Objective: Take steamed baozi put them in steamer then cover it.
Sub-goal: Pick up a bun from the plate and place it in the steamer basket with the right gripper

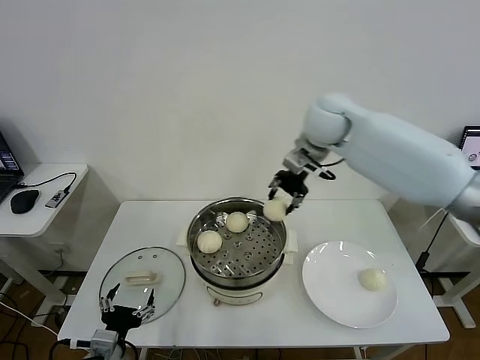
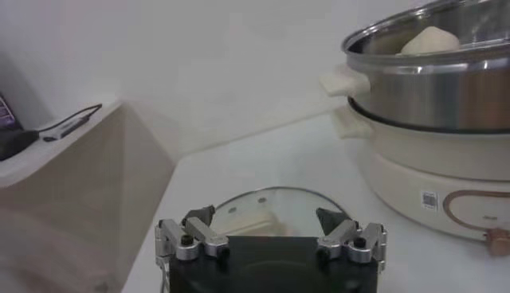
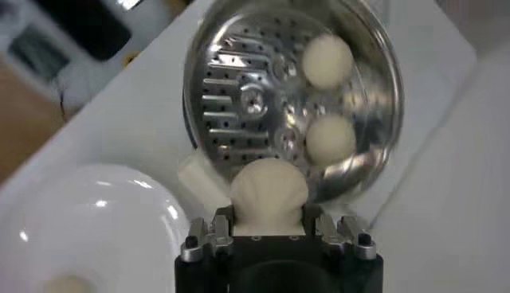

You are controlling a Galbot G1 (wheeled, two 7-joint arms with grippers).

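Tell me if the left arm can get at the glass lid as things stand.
Probably yes: the left pincer hangs open right at the lid, which lies flat on the table with nothing over it.

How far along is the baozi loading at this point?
Two baozi already sit in the steamer. The right gripper holds a third baozi above the steamer's rim. One baozi remains on the plate. The glass lid lies on the table; the left gripper waits open there.
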